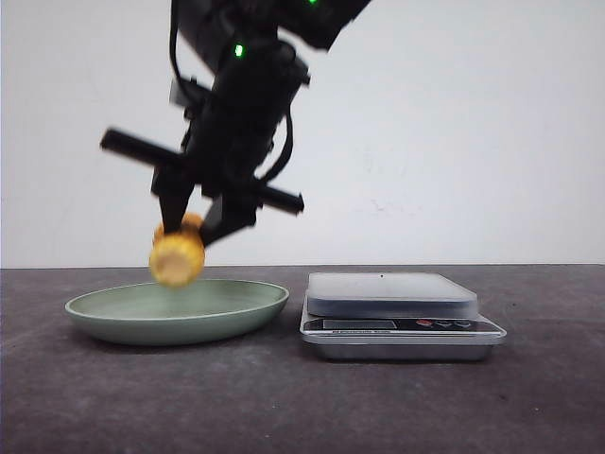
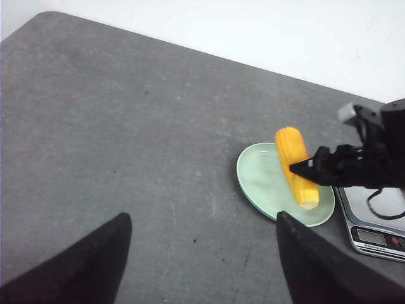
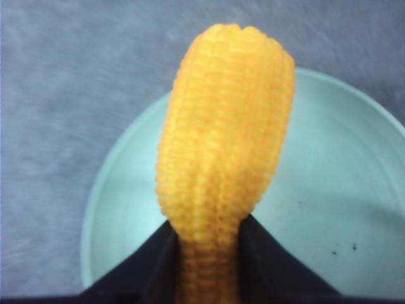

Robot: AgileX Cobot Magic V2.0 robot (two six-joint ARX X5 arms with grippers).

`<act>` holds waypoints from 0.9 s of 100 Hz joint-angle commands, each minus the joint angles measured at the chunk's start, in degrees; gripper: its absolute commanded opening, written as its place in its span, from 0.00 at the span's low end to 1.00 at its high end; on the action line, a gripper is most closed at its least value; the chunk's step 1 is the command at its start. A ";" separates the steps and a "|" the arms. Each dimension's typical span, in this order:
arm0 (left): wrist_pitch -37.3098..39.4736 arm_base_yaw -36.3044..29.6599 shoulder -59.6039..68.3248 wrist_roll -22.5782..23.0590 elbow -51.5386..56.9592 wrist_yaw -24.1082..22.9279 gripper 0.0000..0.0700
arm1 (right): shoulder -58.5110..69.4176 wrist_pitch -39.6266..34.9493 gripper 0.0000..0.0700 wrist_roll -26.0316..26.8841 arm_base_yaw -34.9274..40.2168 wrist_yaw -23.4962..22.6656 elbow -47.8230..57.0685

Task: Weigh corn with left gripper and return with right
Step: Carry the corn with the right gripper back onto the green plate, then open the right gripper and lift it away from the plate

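The corn (image 1: 177, 257) is a stubby yellow-orange cob. My right gripper (image 1: 189, 235) is shut on it and holds it a little above the green plate (image 1: 113, 317), over its middle. In the right wrist view the corn (image 3: 224, 126) sticks out from between the black fingers (image 3: 136, 272), with the plate (image 3: 329, 190) below. The left wrist view shows the corn (image 2: 295, 164) held by the right gripper (image 2: 310, 170) over the plate (image 2: 259, 180). My left gripper (image 2: 202, 253) is open and empty, well back from the plate above bare table. It does not show in the front view.
A silver kitchen scale (image 1: 392, 295) with nothing on its platform stands right of the plate, close beside it; it also shows in the left wrist view (image 2: 373, 234). The dark grey table (image 1: 284, 407) meets a white wall behind.
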 commanded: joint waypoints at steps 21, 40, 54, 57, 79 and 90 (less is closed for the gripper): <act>-1.38 -0.09 -0.11 0.90 0.66 -0.31 0.61 | 2.62 1.20 0.57 0.81 0.61 0.50 1.46; -1.20 -0.09 -0.11 0.72 0.66 -0.33 0.61 | 2.62 2.56 0.97 0.37 0.46 0.48 1.46; -1.22 -0.09 -0.11 0.76 0.66 -0.33 0.61 | 0.57 1.62 0.97 -2.93 -1.14 -1.38 1.51; -1.22 -0.09 -0.11 0.76 0.66 -0.33 0.61 | -0.33 0.94 0.97 -4.17 -1.77 -2.47 1.51; -1.25 -0.09 -0.11 1.01 0.66 -0.33 0.61 | -13.22 -9.68 0.92 -15.74 -8.00 -8.17 1.53; -1.22 -0.09 -0.11 0.98 0.66 -0.31 0.61 | -23.17 -15.69 0.86 -20.33 -11.74 -9.20 1.53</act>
